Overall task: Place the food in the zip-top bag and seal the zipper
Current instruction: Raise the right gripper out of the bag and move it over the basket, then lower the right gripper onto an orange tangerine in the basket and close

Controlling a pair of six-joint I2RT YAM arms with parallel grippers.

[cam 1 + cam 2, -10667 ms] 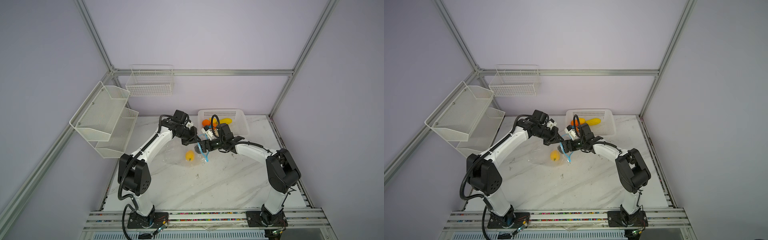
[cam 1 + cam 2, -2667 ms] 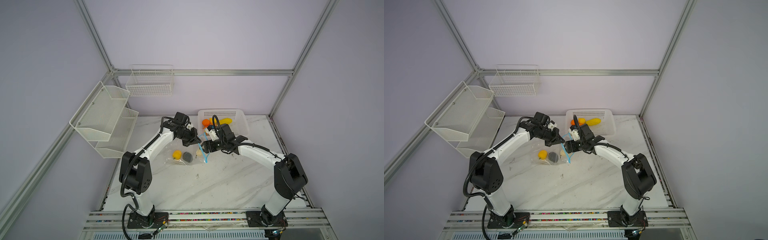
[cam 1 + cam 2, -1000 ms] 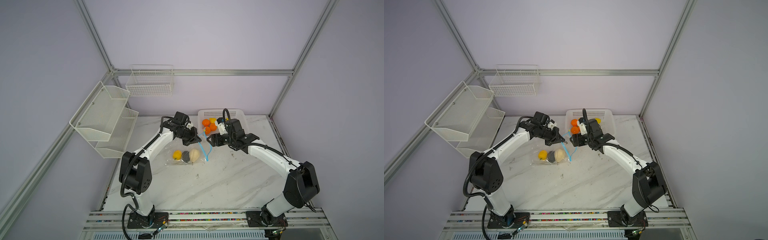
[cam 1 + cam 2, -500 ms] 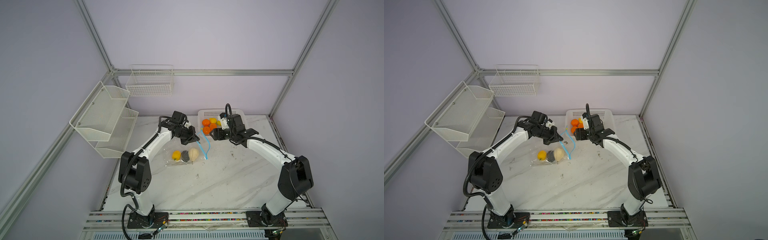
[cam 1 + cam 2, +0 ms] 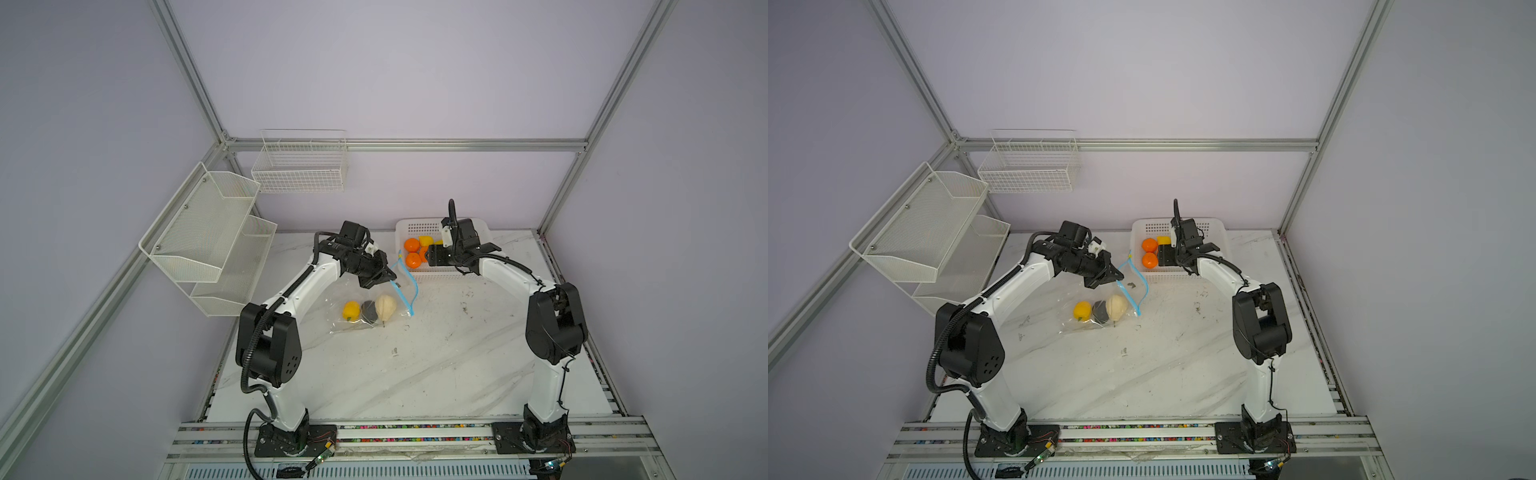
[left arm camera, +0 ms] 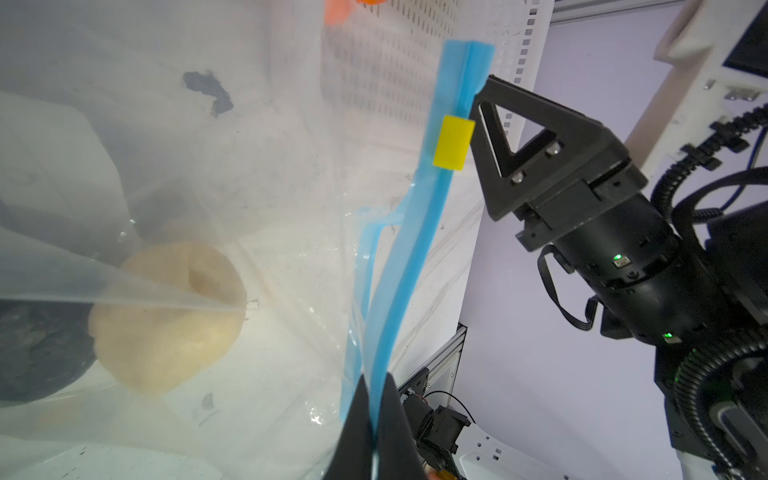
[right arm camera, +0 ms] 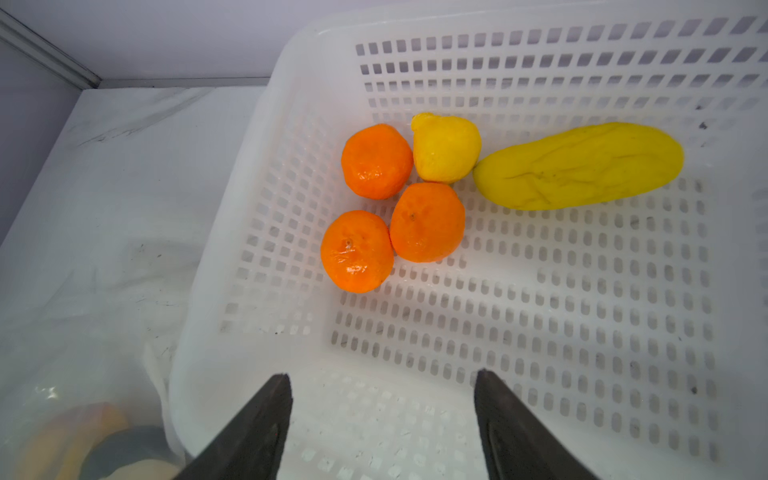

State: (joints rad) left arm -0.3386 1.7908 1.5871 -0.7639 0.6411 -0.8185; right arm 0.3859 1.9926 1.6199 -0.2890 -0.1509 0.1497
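The left gripper [image 6: 371, 384] is pressed together on the blue zipper [image 6: 422, 216], pinching it partway along and holding that edge of the bag [image 5: 338, 297] above the table [image 5: 436, 353]. The yellow tab [image 6: 454, 142] sits on the zipper near its far end. The bag mouth stands open.

Bag contents, side by side on the table:
- round yellow fruit [image 5: 351, 310]
- dark lump [image 5: 368, 311]
- cream bulb [image 5: 385, 306]

The right gripper [image 7: 381, 374] is spread and empty, positioned over the white basket [image 7: 540, 332]. Its fingertips do not touch the basket floor.

Basket contents:
- three tangerines [image 7: 427, 222], clustered and touching
- pointed yellow fruit [image 7: 446, 147], against the tangerines
- long yellow piece [image 7: 577, 166], beside that fruit
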